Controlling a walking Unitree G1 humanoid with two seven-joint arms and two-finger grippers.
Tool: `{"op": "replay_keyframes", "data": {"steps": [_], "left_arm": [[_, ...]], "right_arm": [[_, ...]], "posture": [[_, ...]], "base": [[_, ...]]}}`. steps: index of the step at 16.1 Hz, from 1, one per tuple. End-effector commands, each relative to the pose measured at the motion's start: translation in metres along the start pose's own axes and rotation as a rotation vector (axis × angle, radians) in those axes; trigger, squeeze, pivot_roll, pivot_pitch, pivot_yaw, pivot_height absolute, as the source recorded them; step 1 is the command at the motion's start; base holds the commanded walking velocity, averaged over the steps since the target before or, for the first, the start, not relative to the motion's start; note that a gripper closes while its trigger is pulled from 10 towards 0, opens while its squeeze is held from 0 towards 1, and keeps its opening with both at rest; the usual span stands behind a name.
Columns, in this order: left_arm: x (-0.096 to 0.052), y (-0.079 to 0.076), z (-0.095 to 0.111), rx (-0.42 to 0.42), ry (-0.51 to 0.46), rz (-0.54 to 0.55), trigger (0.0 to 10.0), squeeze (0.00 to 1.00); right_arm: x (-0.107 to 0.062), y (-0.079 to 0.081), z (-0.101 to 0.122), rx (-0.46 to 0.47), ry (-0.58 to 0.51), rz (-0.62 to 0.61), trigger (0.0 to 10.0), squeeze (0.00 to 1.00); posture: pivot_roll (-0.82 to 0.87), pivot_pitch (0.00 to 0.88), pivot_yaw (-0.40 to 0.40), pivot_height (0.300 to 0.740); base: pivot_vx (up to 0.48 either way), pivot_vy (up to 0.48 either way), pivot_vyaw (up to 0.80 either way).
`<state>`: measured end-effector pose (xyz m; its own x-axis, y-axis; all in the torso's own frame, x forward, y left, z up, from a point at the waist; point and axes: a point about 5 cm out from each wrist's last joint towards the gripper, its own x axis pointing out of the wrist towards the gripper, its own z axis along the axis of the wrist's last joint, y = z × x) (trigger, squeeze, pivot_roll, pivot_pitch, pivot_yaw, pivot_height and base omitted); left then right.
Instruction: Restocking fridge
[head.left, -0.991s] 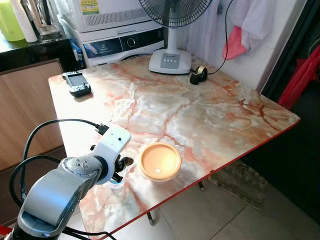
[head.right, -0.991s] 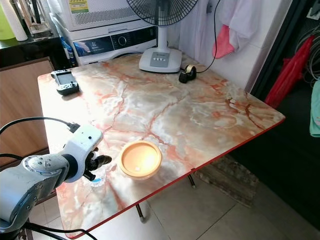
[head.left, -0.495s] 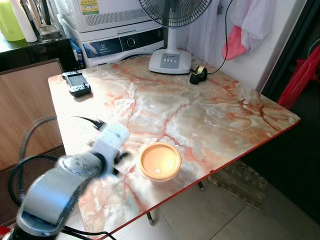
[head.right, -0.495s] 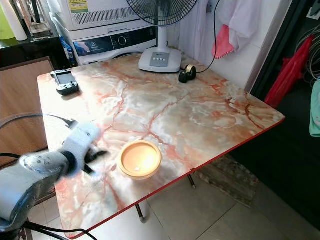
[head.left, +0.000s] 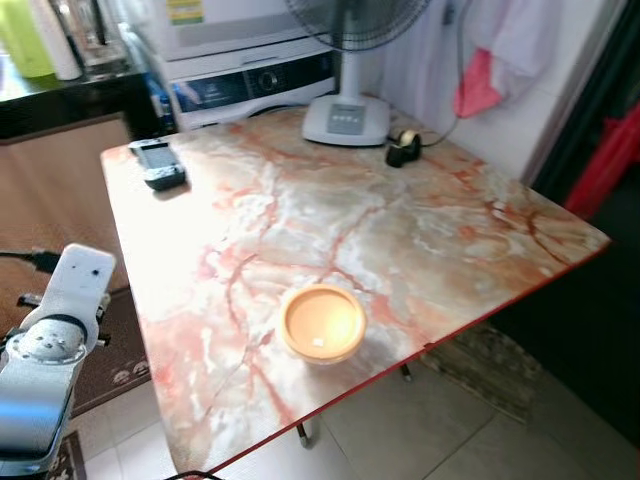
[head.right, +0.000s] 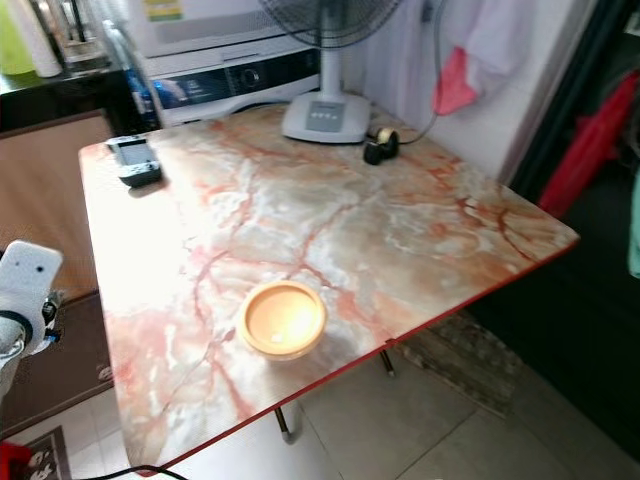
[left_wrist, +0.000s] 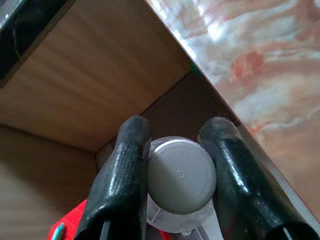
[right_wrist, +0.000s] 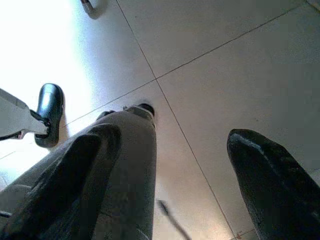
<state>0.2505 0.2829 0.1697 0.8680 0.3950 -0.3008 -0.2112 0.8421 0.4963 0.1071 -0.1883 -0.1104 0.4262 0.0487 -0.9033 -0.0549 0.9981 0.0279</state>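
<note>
- Left gripper (left_wrist: 181, 165): fingers pinch one bottle (left_wrist: 181, 182) at its grey ribbed cap, held off the left edge of the table (head.left: 420, 240), beside a wooden cabinet (left_wrist: 95, 75). Bottle body hidden below the cap.
- Right gripper (right_wrist: 175, 165): fingers spread, nothing between them, over tiled floor (right_wrist: 225, 60).
- Table, near edge: one orange bowl (head.left: 321, 322).
- Far left corner: one handheld device (head.left: 160, 165).
- Far side: one fan base (head.left: 345, 118), blades cut off; one tape dispenser (head.left: 404, 148) just beside it.
- Behind: a white appliance (head.left: 250, 70); frames slightly blurred.

Bottle (left_wrist: 181, 181) body hidden below cap; fan (head.left: 350, 60) top cropped.
</note>
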Motion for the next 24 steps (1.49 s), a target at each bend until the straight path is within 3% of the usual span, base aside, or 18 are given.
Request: {"op": "replay_keyframes", "data": {"steps": [1,2,4,7,8,9,10,13,15,19,24], "left_arm": [[0.006,-0.011,-0.065,-0.127,0.127,0.011,10.0,0.0],[0.001,-0.023,-0.099,-0.158,0.172,0.008,10.0,0.0],[-0.001,-0.031,-0.107,-0.179,0.176,-0.019,10.0,0.0],[0.0,-0.031,-0.108,-0.181,0.162,-0.013,10.0,0.0],[-0.005,-0.065,-0.147,-0.112,0.248,-0.106,10.0,0.0],[-0.01,-0.083,-0.167,-0.089,0.281,-0.158,10.0,0.0],[-0.009,-0.092,-0.179,-0.105,0.267,-0.157,10.0,0.0],[-0.011,-0.102,-0.199,-0.107,0.332,-0.158,10.0,0.0],[-0.021,-0.113,-0.219,-0.073,0.397,-0.183,10.0,0.0],[-0.033,-0.113,-0.241,-0.097,0.462,-0.111,10.0,0.0],[-0.041,-0.125,-0.252,-0.112,0.53,-0.164,10.0,0.0]], "right_arm": [[-0.001,0.006,-0.011,0.01,0.039,0.018,10.0,0.0],[-0.001,0.006,-0.011,0.012,0.038,0.016,10.0,0.0],[-0.001,0.005,-0.011,0.011,0.037,0.015,10.0,0.0],[-0.001,0.005,-0.011,0.011,0.037,0.015,10.0,0.0],[-0.001,0.004,-0.01,0.005,0.034,0.013,10.0,0.0],[-0.001,0.003,-0.009,0.002,0.032,0.012,10.0,0.0],[-0.001,0.003,-0.009,0.003,0.032,0.011,10.0,0.0],[-0.001,0.003,-0.01,0.004,0.033,0.009,10.0,0.0],[-0.002,0.002,-0.012,0.015,0.032,0.003,10.0,0.0],[-0.003,0.001,-0.014,0.024,0.031,0.001,10.0,0.0],[-0.003,0.0,-0.015,0.022,0.032,0.003,10.0,0.0]], "posture": [[0.21,0.0,-0.007,0.74],[0.2,0.0,-0.011,0.74],[0.2,0.0,-0.011,0.74],[0.2,0.0,-0.011,0.74],[0.19,0.0,-0.014,0.74],[0.19,0.0,-0.014,0.74],[0.18,0.0,-0.013,0.74],[0.17,0.0,-0.013,0.74],[0.15,0.0,-0.011,0.74],[0.16,0.001,-0.027,0.74],[0.15,0.016,-0.033,0.74]], "base": [[0.0,0.0,0.0],[0.0,0.0,0.0],[0.0,0.0,0.0],[0.0,0.0,0.0],[0.0,0.0,0.0],[0.0,0.0,0.0],[0.0,0.0,0.0],[0.0,0.0,0.0],[0.0,0.0,0.0],[0.0,0.0,0.0],[0.0,0.0,0.0]]}}
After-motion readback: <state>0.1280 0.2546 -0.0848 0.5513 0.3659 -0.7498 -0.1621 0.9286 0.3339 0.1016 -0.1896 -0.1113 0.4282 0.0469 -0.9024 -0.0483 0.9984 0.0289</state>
